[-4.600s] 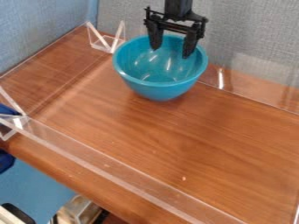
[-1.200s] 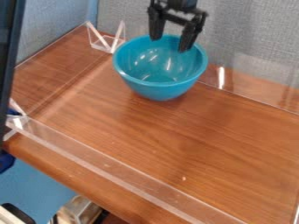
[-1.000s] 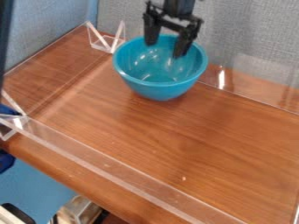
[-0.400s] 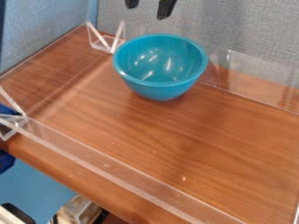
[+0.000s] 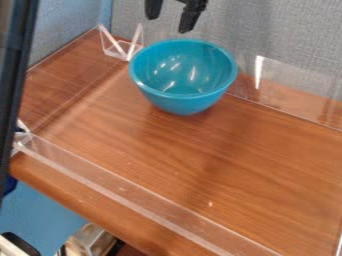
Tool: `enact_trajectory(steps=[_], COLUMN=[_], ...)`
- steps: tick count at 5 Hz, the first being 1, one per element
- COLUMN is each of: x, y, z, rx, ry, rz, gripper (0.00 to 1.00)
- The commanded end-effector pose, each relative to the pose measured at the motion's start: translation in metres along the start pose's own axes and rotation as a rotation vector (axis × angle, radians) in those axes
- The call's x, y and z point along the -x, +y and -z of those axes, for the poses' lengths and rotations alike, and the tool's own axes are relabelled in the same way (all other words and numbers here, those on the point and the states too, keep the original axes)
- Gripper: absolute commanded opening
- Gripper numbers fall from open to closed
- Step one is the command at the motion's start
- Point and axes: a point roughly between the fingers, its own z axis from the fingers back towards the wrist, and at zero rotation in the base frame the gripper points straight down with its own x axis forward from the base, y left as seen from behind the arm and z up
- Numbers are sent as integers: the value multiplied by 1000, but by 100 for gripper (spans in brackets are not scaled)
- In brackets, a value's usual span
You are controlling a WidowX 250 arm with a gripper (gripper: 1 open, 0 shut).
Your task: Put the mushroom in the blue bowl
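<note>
The blue bowl (image 5: pixel 183 76) stands upright on the wooden table at the back, glossy turquoise, and only light reflections show inside it. No mushroom is in view. My gripper (image 5: pixel 174 11) hangs above the bowl's far left rim at the top edge of the camera view. Only its two dark fingertips (image 5: pixel 193 13) show, spread apart with nothing between them. The rest of the arm is cut off by the frame.
Low clear acrylic walls (image 5: pixel 120 44) fence the brown wooden table (image 5: pixel 187 160) on all sides. A dark vertical bar (image 5: pixel 16 60) crosses the left foreground. The table's front edge runs along the lower left.
The gripper has lifted from low over the bowl and drifted left, now mostly out of the top of the picture. It stayed open. The bowl has not moved.
</note>
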Motion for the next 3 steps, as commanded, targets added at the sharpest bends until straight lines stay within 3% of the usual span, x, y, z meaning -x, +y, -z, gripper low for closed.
enact_trajectory(steps=[1, 3], x=[2, -5], y=[23, 34], z=[-23, 6], rx=[-30, -35], ry=[-65, -15], rz=[-44, -7], gripper=[100, 100])
